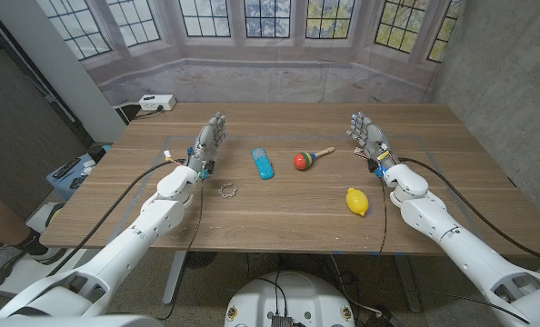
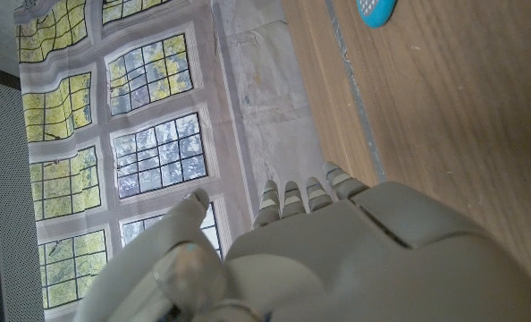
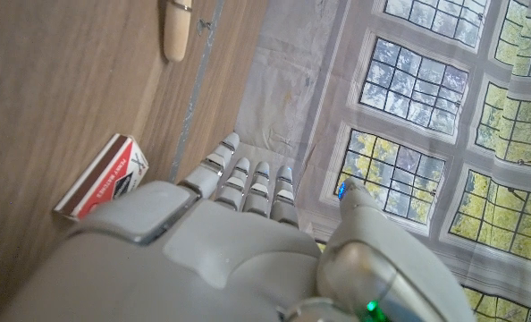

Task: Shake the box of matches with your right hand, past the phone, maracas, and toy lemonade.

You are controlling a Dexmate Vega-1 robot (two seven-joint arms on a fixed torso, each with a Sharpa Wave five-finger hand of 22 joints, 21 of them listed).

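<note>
Beside the right hand, toward nine o'clock on the wooden desk, lies the red-and-white cardboard matchbox, untouched. That hand holds nothing, fingers apart. Best to straddle the box's long sides, pinch firmly, then lift before shaking.

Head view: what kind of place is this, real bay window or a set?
Probably a lab or test room dressed as a set: the window backdrop looks like printed cloth, hanging creased. Bare grey walls flank it, and a power strip sits at the wooden table's far corner.
</note>
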